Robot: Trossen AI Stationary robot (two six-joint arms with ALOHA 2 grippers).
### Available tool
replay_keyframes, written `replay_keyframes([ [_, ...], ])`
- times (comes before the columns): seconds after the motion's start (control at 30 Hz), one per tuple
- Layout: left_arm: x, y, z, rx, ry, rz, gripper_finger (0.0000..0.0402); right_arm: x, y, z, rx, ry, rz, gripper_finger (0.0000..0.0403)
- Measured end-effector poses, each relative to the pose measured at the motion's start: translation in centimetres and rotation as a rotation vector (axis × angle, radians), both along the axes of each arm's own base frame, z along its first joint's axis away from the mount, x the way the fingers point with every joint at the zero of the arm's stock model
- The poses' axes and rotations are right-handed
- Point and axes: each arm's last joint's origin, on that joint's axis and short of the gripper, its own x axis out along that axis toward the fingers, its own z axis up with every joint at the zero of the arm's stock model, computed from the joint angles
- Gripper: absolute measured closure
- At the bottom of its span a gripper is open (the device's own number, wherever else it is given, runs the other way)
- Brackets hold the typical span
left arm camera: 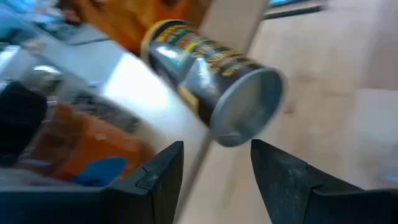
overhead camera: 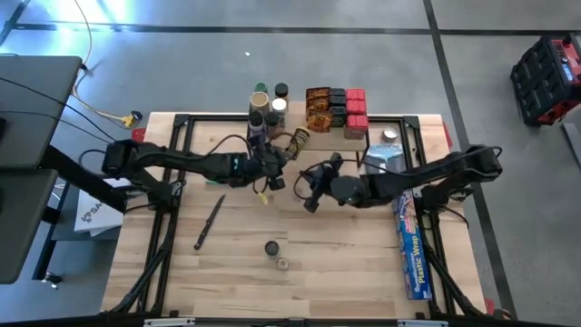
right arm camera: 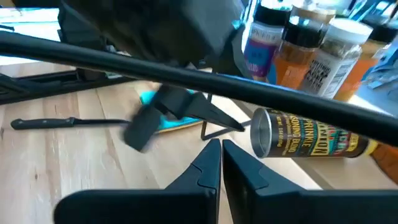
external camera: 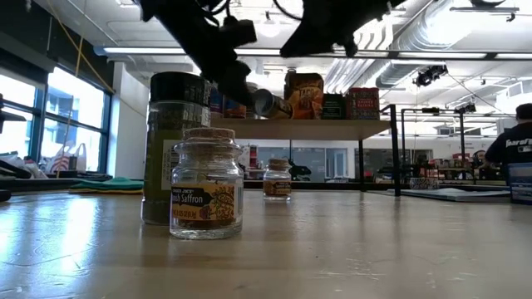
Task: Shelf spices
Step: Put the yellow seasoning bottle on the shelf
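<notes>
The shelf (external camera: 316,129) stands at the table's far middle and carries jars (overhead camera: 265,104), orange-brown packets (overhead camera: 318,107) and red boxes (overhead camera: 355,109). A printed tin (left arm camera: 211,74) lies on its side at the shelf's near edge, its metal end toward my left gripper. My left gripper (left arm camera: 214,149) is open just short of that end, with nothing between its fingers. My right gripper (right arm camera: 221,155) hangs shut and empty beside it, over the table in front of the shelf. A saffron jar (external camera: 206,195) and a taller black-lidded jar (external camera: 174,149) stand near the table's front.
A black knife (overhead camera: 209,222) lies on the table's left part. The long blue plastic-wrap box (overhead camera: 413,245) lies along the right edge. A teal cloth (right arm camera: 161,118) lies under my left arm. A further small jar (external camera: 277,178) stands mid-table.
</notes>
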Motion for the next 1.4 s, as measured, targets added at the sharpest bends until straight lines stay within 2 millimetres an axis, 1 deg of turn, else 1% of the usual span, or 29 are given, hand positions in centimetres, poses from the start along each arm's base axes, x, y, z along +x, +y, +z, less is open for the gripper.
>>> replay_keyframes([
  [0.07,0.4,-0.2,-0.4,0.057,0.004,0.043,0.0217,-0.3,0.7,0.4,-0.016,-0.011,-0.007,0.0394],
  [0.13,0.7,-0.3,-0.6,0.078,-0.003,0.056,0.0219,-0.7,1.3,0.7,-0.023,-0.023,-0.01,0.0394],
  [0.33,0.7,-0.2,-0.6,0.045,-0.021,0.038,0.0241,-1.6,2.1,1.9,-0.026,-0.056,-0.005,0.0394],
  [0.47,1.0,0.2,-0.4,-0.005,-0.055,-0.016,0.027,-1.8,2.4,2.2,-0.033,-0.068,-0.016,0.0394],
  [0.77,1.1,0.3,-0.4,-0.015,-0.066,-0.024,0.0351,-2.0,2.9,2.2,-0.036,-0.066,-0.007,0.0394],
  [1.0,1.3,0.2,-0.1,-0.024,-0.099,-0.041,0.0394,-2.0,2.9,2.1,-0.035,-0.065,-0.008,0.0394],
  [1.23,1.3,0.2,-0.1,-0.02,-0.1,-0.049,0.04,-2.0,2.9,2.2,-0.034,-0.066,-0.007,0.0394],
  [1.4,1.4,-0.7,-0.1,-0.013,-0.092,-0.079,0.0401,-2.3,3.8,2.2,-0.065,-0.065,-0.023,0.0394],
])
